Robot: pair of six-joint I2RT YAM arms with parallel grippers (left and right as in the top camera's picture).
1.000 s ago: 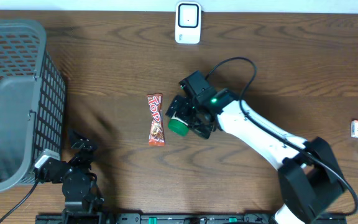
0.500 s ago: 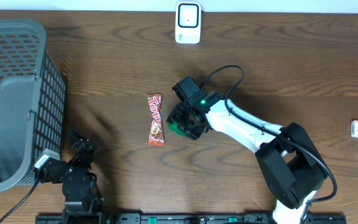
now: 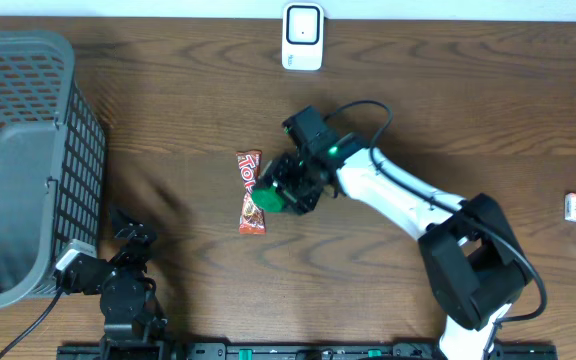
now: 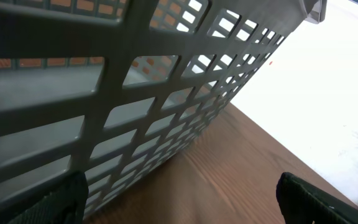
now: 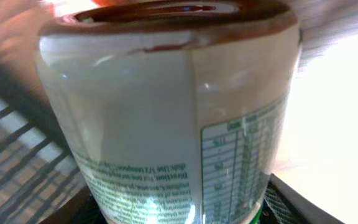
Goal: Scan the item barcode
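Overhead, we read "Top" on the red candy wrapper (image 3: 251, 192). At its edge, the right gripper (image 3: 283, 188) clasps a green-capped jar (image 3: 269, 198), well apart from the white scanner (image 3: 302, 37). From the left wrist, the left gripper (image 4: 185, 202) gapes wide beside the grey basket (image 4: 135, 93). From the right wrist, the jar fills our view, showing a white label with green print (too fine to read) and a nutrition table.

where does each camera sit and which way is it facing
overhead: above the table, looking straight down; left arm, right arm, right end effector around a jar.
left wrist: low beside the basket, facing its wall; own fingers at the bottom corners.
right wrist: facing the jar close up; right end effector barely shows.
shared: overhead and right wrist both see the jar; overhead and left wrist, the basket.
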